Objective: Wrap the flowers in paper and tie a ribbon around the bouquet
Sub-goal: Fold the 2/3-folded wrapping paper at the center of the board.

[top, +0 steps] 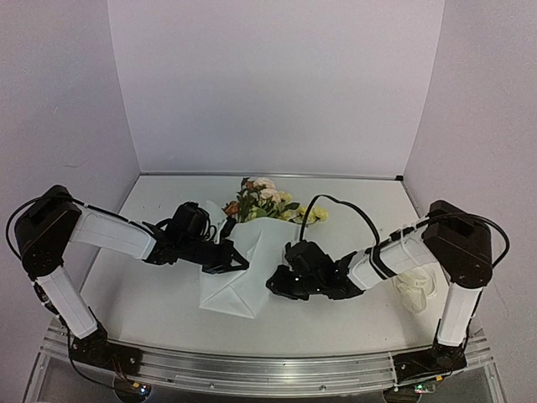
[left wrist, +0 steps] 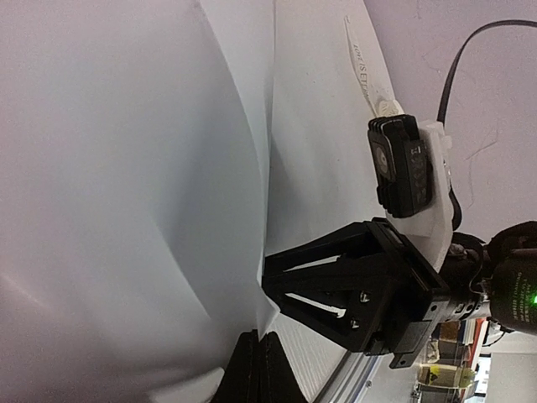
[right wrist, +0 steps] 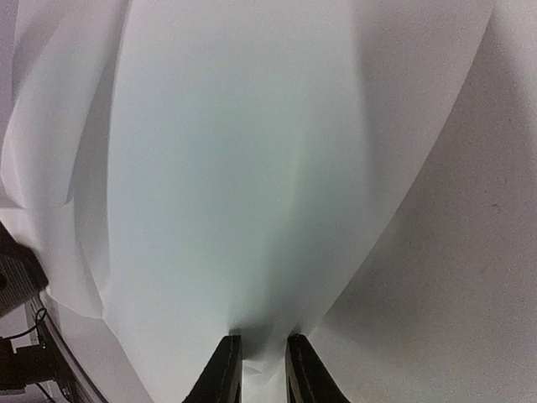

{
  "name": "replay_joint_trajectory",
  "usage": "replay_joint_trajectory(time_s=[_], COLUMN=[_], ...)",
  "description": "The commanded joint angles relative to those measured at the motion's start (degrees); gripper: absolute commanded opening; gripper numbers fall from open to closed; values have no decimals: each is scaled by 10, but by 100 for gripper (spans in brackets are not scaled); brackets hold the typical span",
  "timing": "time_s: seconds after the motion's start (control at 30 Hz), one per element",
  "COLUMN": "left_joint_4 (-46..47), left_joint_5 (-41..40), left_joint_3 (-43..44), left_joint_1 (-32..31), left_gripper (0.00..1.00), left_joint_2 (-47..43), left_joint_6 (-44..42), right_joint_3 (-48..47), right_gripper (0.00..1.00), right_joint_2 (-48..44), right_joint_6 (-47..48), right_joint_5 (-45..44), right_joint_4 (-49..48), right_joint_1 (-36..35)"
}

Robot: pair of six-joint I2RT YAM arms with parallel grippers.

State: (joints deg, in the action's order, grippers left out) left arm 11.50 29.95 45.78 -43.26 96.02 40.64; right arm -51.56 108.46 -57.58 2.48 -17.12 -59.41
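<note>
**One pinch on the paper, wrap half made**

Top view: the paper (top: 239, 285) lies mid-frame on the table (top: 143, 294) as a loose cone. The flowers (top: 267, 201) poke out of its upper end. The left gripper (top: 233, 262) sits at the cone's left flank and the right gripper (top: 274, 283) at its lower right edge. The ribbon (top: 417, 290) lies heaped at the right of the frame, well apart from both grippers.

Left wrist view: the left gripper (left wrist: 252, 369) is at bottom centre, fingers pressed together. A fold of paper (left wrist: 126, 185) runs into their tips, so I judge it nipped. The right gripper (left wrist: 273, 290) reaches the same edge from the right. The ribbon (left wrist: 362, 67) shows its lettering at upper right.

Right wrist view: the right gripper (right wrist: 256, 374) is at the bottom edge, fingers part open with a puckered bit of paper (right wrist: 252, 168) between them, so it is not pinching yet. Bare table (right wrist: 478, 294) shows at the right.

The step in hand looks like folding the right flap over the stems. The left pinch should serve as a fixed anchor. The right edge should go up and across in a low arc without tugging, since so thin a sheet may tear or slip out. The overlap needs to sit snug enough for the cone to hold until the ribbon goes on.
</note>
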Motion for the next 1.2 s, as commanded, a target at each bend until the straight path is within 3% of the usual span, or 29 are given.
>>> replay_joint_trajectory(time_s=[0.0, 0.43, 0.7, 0.97, 1.17], left_joint_4=[13, 64, 57, 67, 73], left_joint_5=[6, 2, -44, -49, -40], left_joint_3=[24, 37, 20, 18, 18], left_joint_1=[-13, -45, -46, -46, -48], left_gripper=[0, 0, 0, 0, 0], left_joint_2=[-23, 31, 47, 67, 69], left_joint_6=[11, 53, 86, 104, 102], right_joint_3=[-37, -72, -42, -4, -40], right_gripper=[20, 22, 25, 41, 57], right_joint_2=[11, 60, 19, -56, -30], right_joint_6=[-3, -24, -37, -42, -55], right_joint_5=[14, 48, 47, 33, 50], right_joint_4=[-18, 13, 9, -2, -1], right_joint_1=[1, 10, 22, 28, 45])
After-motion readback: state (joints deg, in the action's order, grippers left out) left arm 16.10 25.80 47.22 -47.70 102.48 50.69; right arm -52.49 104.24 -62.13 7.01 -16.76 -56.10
